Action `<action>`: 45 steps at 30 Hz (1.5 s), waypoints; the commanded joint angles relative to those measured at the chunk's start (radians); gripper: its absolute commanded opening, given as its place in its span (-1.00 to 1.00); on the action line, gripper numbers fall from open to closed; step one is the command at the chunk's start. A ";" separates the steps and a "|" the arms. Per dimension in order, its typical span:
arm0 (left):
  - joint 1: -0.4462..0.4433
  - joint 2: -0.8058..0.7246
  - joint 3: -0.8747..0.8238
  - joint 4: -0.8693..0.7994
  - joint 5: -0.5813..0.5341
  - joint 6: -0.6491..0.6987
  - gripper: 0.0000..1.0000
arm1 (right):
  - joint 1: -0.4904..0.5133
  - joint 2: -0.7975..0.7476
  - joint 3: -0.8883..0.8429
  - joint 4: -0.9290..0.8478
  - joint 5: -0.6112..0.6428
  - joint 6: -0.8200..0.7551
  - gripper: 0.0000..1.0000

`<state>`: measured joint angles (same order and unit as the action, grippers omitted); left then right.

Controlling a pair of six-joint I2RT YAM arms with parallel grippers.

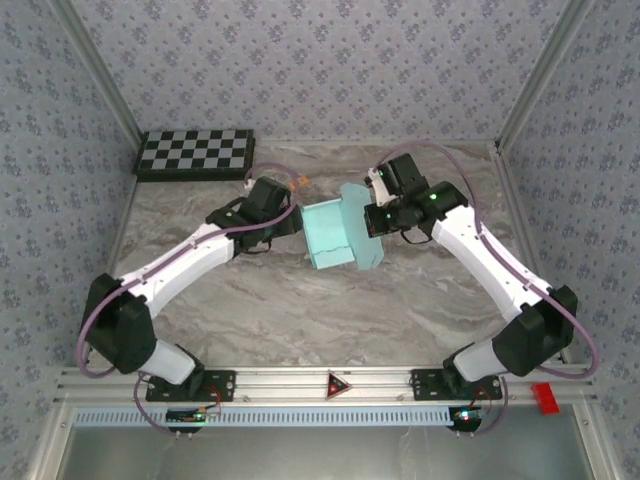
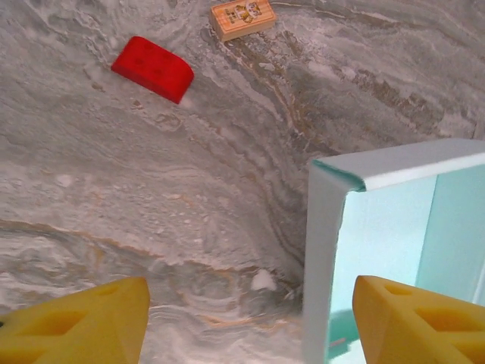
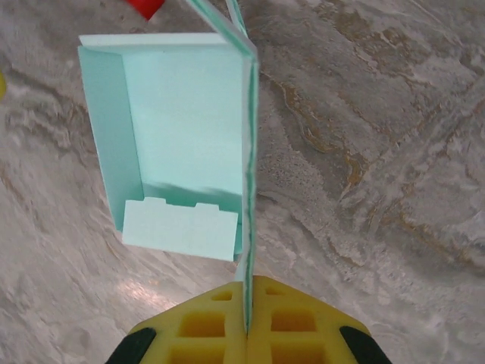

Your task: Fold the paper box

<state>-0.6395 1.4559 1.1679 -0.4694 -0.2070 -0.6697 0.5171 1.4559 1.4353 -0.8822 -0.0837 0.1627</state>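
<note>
The paper box (image 1: 335,238) lies half-formed on the marble table (image 1: 300,310), right of the checkerboard (image 1: 195,152) and nearer the arms than it. The right gripper (image 3: 248,292) is clenched on the box's upright right panel (its yellow pads meet on the edge). The left gripper (image 2: 250,311) is spread wide, and the box's left wall stands well below its fingers.

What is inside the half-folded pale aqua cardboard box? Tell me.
Inside the pale aqua cardboard box: its bare floor and a notched end flap folded inward, nothing else. The table beneath is covered.
</note>
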 commanded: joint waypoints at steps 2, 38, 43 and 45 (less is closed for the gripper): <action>0.055 -0.068 -0.036 0.020 0.075 0.216 0.43 | -0.004 0.060 0.099 -0.129 -0.025 -0.221 -1.00; 0.218 -0.306 -0.371 0.298 0.388 0.584 0.50 | 0.123 0.528 0.636 -0.533 0.174 -1.084 -1.00; 0.218 -0.316 -0.405 0.325 0.409 0.610 0.51 | 0.124 0.547 0.648 -0.513 0.188 -1.139 -1.00; 0.218 -0.316 -0.412 0.330 0.416 0.615 0.50 | 0.127 0.560 0.661 -0.509 0.195 -1.150 -0.99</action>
<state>-0.4271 1.1648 0.7616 -0.1867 0.1730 -0.0921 0.6357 1.9987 2.0533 -1.3628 0.0952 -0.8364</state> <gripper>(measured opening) 0.752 0.052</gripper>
